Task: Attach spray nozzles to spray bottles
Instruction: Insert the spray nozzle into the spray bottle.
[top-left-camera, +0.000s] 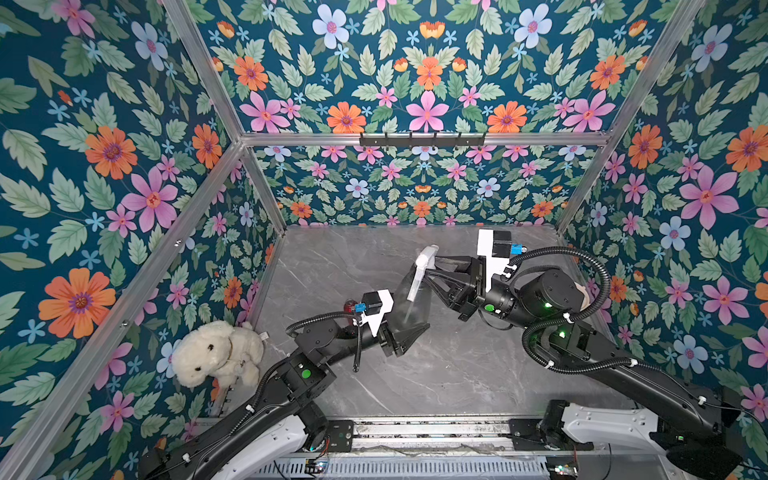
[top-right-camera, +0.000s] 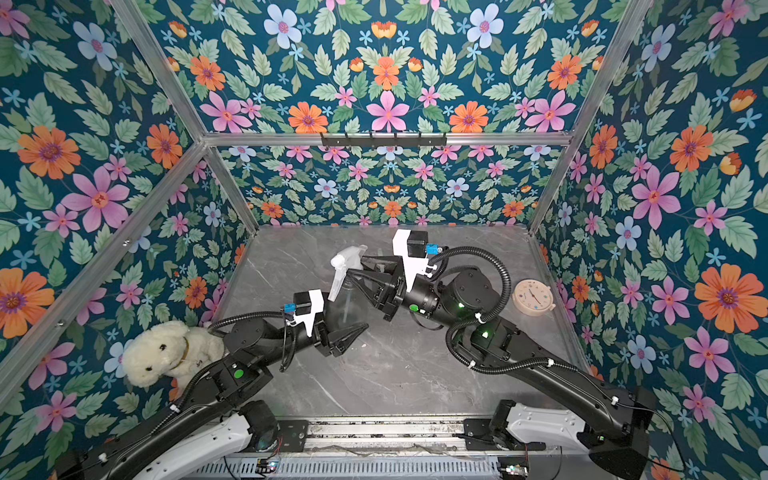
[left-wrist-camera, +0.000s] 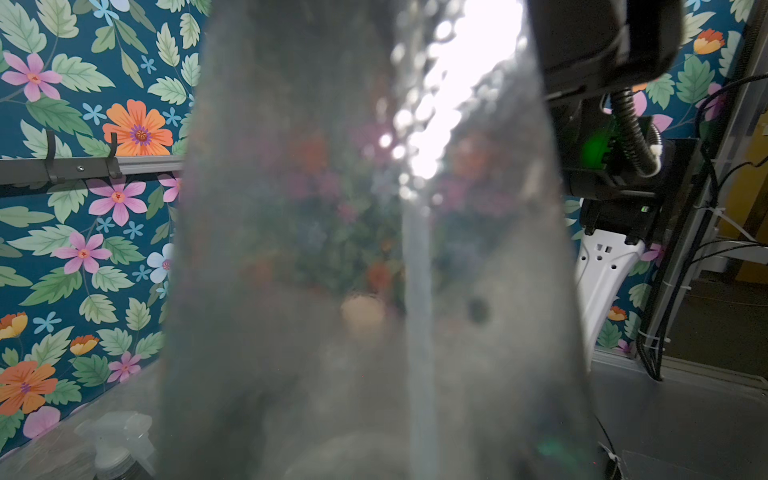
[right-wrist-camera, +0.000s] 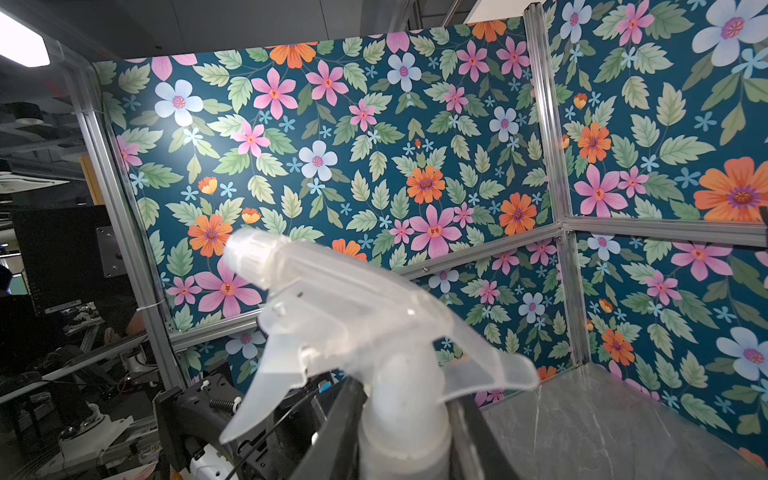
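You hold one whitish spray nozzle (right-wrist-camera: 353, 316) seated on the grey spray bottle (top-left-camera: 409, 305), right gripper (top-left-camera: 430, 268) pinching the nozzle's collar, left gripper (top-left-camera: 415, 332) clamped round the bottle's lower body, tightening probably unfinished; near that bottle, a second bottle (left-wrist-camera: 124, 471) looks capped, the red bottle (top-left-camera: 348, 306) top hidden.

Both our arms reach inward. Our left gripper (top-left-camera: 410, 329) clamps the spray bottle (top-left-camera: 405, 302) low; our right gripper (top-left-camera: 428, 269) clamps the spray nozzle (top-left-camera: 424, 258) above.

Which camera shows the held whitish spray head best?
The right wrist view: the spray head is close, trigger and collar clear. Both top views show it small; the left wrist view shows only its tube inside the blurred bottle.
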